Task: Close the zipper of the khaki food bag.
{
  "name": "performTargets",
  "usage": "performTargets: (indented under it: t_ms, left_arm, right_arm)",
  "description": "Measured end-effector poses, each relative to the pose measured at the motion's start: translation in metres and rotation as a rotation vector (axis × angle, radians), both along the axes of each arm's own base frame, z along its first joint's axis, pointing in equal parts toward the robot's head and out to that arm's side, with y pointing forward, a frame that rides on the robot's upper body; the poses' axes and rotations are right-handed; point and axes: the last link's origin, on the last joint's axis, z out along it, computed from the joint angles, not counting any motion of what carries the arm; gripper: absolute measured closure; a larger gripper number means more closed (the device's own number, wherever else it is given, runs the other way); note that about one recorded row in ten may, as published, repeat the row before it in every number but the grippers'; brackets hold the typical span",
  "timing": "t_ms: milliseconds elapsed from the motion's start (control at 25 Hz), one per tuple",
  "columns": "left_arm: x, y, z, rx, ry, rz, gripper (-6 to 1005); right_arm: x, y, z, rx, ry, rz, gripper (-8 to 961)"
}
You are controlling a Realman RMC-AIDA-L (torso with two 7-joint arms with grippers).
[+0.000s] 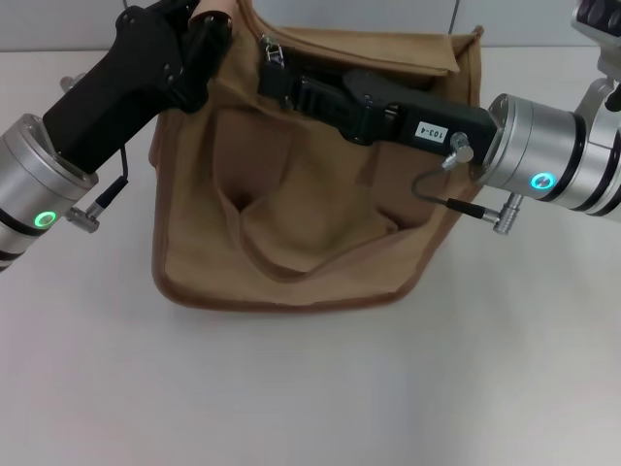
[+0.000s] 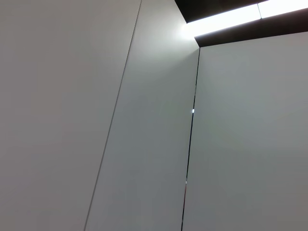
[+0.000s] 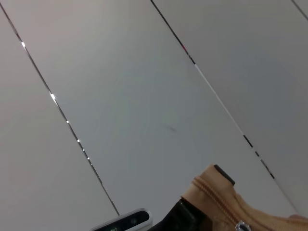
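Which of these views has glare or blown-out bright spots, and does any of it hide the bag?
Head view: even light, soft shadows, the khaki food bag plain to see. Left wrist view: only wall panels, with a blown-out ceiling light strip and no bag. Right wrist view: small glints along the panel seams, and a bag corner with zipper showing.

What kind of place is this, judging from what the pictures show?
Probably a lab or test room, not a home. The khaki food bag stands alone on a plain white table, with the left gripper and right gripper at its top. The wrist views show bare pale wall panels and a strip light.
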Motion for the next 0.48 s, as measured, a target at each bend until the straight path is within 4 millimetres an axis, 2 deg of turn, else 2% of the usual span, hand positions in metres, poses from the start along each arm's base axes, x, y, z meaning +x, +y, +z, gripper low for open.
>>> performTargets:
  t_ms: [200,480]
  left_arm:
    - [-0.0018,-0.0010,0.0004,0.002,-0.002,0.006,972]
    - [-0.0047,-0.0031,0.0009,0.007,-0.003,0.013,972]
  right_arm:
    - [0.0004,-0.0006,0.0009,0.005,0.001,0.006,875]
    - [0.0084,-0.0039,0.0022,0.010,0.007,-0.018,926]
